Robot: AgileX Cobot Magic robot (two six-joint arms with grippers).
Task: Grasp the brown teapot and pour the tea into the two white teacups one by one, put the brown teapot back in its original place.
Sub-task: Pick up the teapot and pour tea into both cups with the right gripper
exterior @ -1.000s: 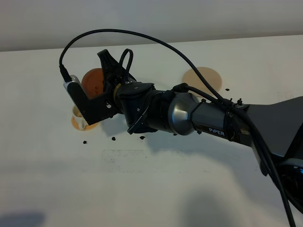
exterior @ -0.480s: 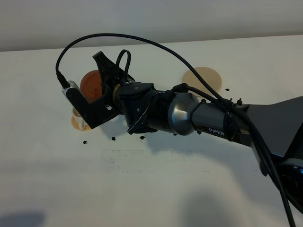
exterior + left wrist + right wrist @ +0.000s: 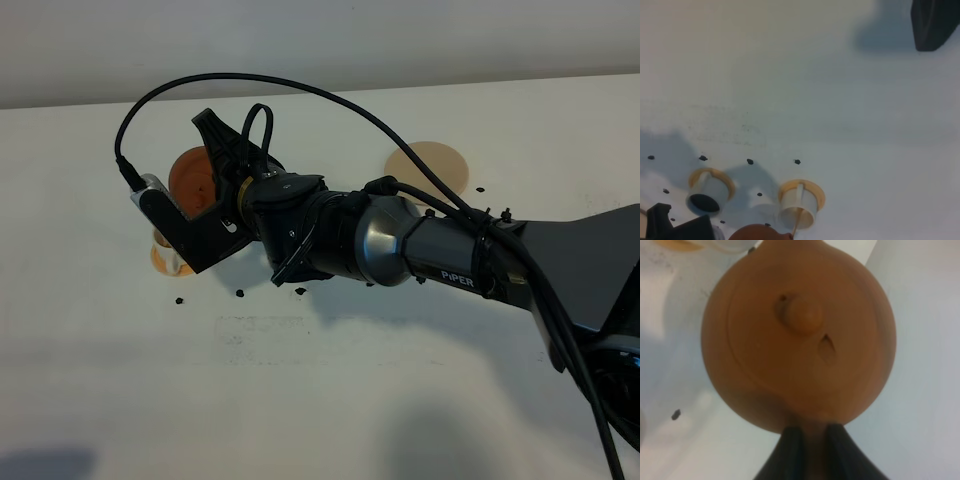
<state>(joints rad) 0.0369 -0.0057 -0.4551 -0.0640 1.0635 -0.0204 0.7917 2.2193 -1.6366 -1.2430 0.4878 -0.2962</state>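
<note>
Over the last second the right gripper rolled slightly further, clamped on the teapot handle. Below the spout, tea ran into the second cup; the first cup beside it held tea. Next move, as judged: level the teapot and return it to the coaster, well to the right of the gripper.

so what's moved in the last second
The right claw, shut on the handle of the brown teapot, rolled slightly in place, turning the pot with it above the two white teacups. Nothing was grabbed or released. The teacups and the pale coaster stayed put.
</note>
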